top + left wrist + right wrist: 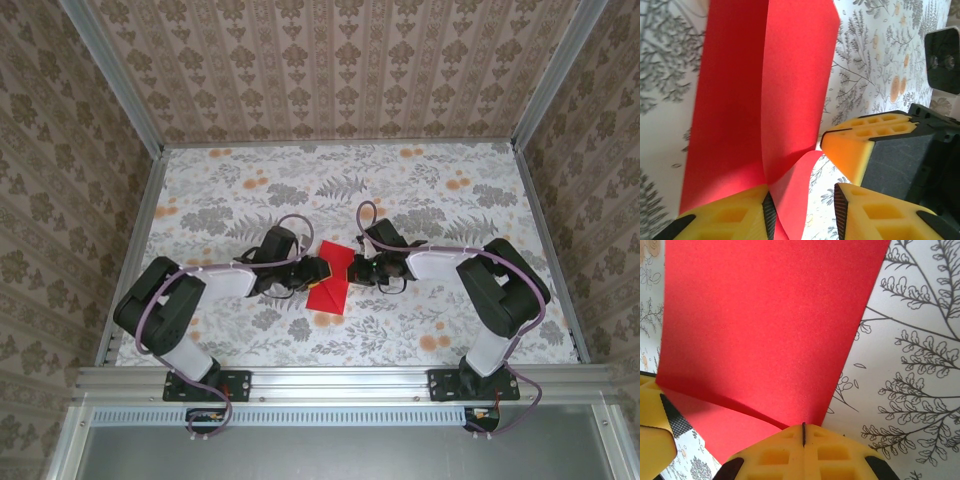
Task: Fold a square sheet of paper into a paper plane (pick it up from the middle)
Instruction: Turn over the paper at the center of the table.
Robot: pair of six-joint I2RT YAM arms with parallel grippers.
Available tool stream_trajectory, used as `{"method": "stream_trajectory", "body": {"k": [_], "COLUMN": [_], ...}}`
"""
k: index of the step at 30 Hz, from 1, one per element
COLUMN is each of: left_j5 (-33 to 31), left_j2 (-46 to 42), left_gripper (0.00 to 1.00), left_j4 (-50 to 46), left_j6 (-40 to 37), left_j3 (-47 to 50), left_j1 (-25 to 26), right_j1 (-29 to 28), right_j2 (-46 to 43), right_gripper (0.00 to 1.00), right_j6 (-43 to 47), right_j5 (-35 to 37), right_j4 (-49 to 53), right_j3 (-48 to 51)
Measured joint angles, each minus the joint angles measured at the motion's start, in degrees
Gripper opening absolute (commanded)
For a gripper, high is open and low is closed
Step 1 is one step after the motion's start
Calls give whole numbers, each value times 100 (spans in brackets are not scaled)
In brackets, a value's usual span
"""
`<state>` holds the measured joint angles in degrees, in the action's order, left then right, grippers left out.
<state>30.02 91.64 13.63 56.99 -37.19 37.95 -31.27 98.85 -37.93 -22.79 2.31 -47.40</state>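
The square sheet of paper (pixel 333 278) is bright red and partly folded, lifted at the table's middle between both grippers. In the left wrist view the sheet (pixel 765 90) rises in two panels with a vertical crease. A lower flap runs between my left gripper (pixel 802 192), whose jaws stand apart, and the flap lies against the left pad. My right gripper (pixel 803 429) is shut on the sheet's (pixel 765 325) right edge. Its yellow fingers (pixel 860 145) meet the paper's corner in the left wrist view. From above, the left gripper (pixel 316 270) and right gripper (pixel 362 270) face each other across the paper.
The floral tablecloth (pixel 340 190) covers the table, with patterned walls on three sides and a metal rail (pixel 330 380) along the near edge. Both arms' elbows bend outward to the left and right of the centre.
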Motion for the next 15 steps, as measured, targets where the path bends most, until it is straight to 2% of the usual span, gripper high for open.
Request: {"method": "stream_trajectory", "body": {"k": [5,7,11,15], "left_j5": [33,48,87,107], "left_j2": [199,229,229,229], "left_gripper": [30,26,16,9], "left_j4": [81,114,175,205], "left_j6": [-2,-9,-50,-138], "left_j3": [-9,-9,-9,-11], "left_j1": [0,0,0,13], "right_j1": [26,42,103,249], "right_j2": [0,-4,-203,-684], "right_gripper": [6,12,31,43], "right_j6": [-2,-7,-66,-46], "right_j5": [2,2,28,151], "right_j4": [0,2,35,118], "right_j3": [0,0,72,184]}}
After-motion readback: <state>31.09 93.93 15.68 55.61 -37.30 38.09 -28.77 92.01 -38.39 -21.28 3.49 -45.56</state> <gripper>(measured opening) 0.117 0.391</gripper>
